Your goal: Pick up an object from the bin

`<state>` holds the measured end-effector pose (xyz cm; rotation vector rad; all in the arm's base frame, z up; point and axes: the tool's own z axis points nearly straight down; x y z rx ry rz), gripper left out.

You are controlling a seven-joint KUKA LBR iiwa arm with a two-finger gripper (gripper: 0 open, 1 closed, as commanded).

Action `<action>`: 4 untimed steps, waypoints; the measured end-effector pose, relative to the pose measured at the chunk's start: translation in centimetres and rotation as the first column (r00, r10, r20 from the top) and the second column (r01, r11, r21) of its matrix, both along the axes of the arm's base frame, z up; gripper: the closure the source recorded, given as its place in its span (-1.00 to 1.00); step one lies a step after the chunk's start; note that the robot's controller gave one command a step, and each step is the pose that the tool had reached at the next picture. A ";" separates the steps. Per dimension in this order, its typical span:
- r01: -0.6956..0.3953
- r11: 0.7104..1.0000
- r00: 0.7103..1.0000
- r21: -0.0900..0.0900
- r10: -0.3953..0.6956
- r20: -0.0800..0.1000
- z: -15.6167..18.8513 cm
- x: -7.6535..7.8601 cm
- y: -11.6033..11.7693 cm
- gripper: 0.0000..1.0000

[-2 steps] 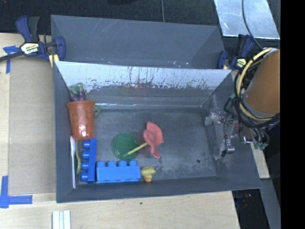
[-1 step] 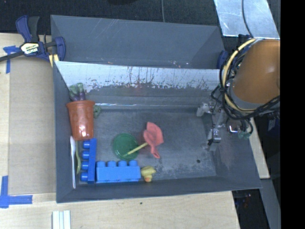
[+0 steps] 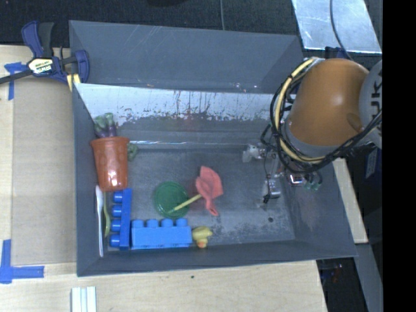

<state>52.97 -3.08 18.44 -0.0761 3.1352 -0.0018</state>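
Starting at the near wall of the bin (image 3: pixel 195 112), a long blue brick (image 3: pixel 160 233) is noted lying along it. A small yellow thing (image 3: pixel 201 236) touches its right end. A second blue brick (image 3: pixel 119 218) is set at its left end, running away toward the far side.

Farther in, a green round lid (image 3: pixel 169 197) is seen with a yellow stick (image 3: pixel 187 202) lying across it. A pink floppy thing (image 3: pixel 209 187) lies just right of it.

Level with these, at the right, the gripper (image 3: pixel 268 197) is held low over bare floor, apart from the pink thing, which is nearest to it. Nothing is seen between the jaws; whether they are open or closed cannot be told.

- Risk: a close made where it is would likely take nothing, since only bare floor lies beneath.
- Risk: a move left could shove the pink thing into the lid instead of straddling it.
- Risk: the stick may be dragged along if the lid is taken.

Farthest left, an orange cup (image 3: pixel 109 162) is noted. What it holds is hidden. A purple and green thing (image 3: pixel 105 125) sits at its far end; inside or behind cannot be told.
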 end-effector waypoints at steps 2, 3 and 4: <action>0.196 0.981 0.981 0.002 -0.196 0.002 -1.3 0.9 4.6 -1.00; 0.054 0.999 0.998 0.001 -0.054 0.010 -6.9 2.1 10.3 -1.00; 0.055 0.998 0.998 0.003 -0.055 0.003 -9.1 2.3 12.1 -1.00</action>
